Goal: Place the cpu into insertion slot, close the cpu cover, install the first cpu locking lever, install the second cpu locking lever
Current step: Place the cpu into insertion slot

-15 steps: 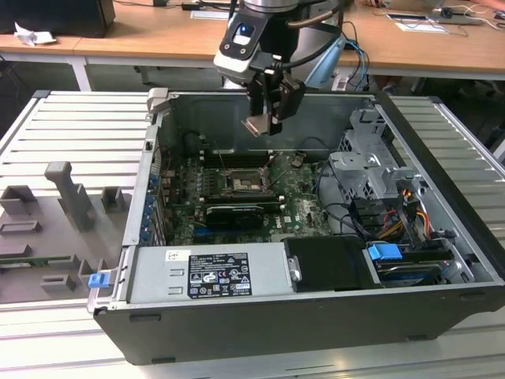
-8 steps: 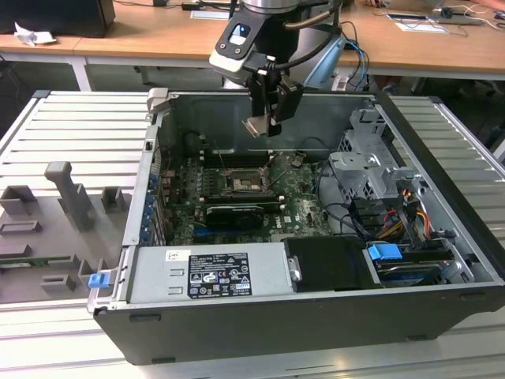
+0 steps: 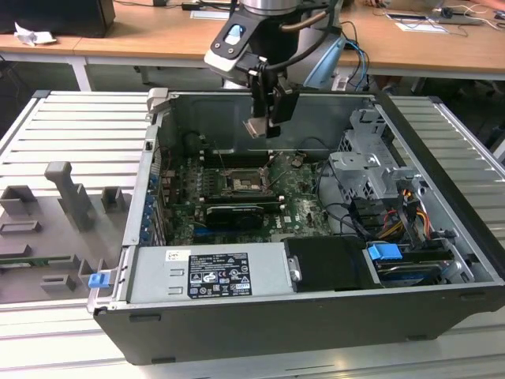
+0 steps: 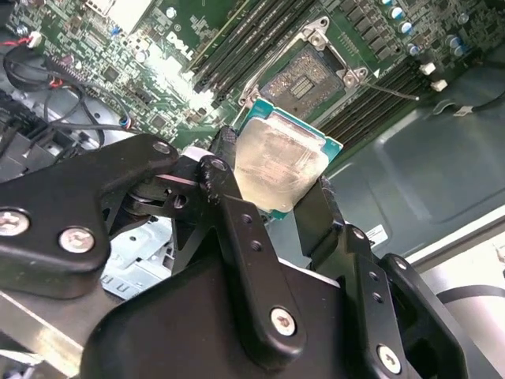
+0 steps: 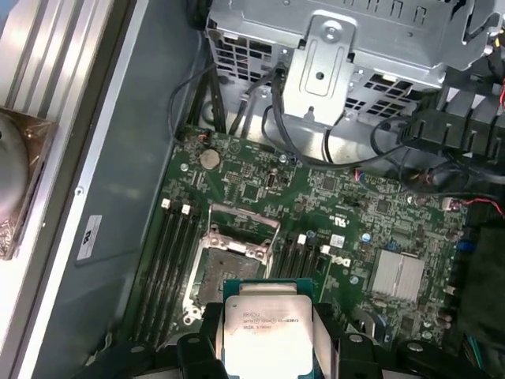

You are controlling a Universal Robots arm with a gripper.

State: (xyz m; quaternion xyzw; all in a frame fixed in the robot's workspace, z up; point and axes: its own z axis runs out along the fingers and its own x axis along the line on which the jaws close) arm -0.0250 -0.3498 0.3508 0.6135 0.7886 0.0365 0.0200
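The gripper hangs over the open computer case, its two black fingers clamped on opposite edges of the cpu. The chip is held clear of the board, tilted in the exterior view, with its pale metal face toward the camera in both wrist views. The insertion slot lies below it on the green circuit board, unoccupied, its dark centre exposed. The cpu cover appears raised at one edge of the socket; the position of the locking levers cannot be determined. Long black memory slots run along both sides of the socket. A grey power supply fills the case's near edge, and a metal drive cage stands at the exterior view's right.
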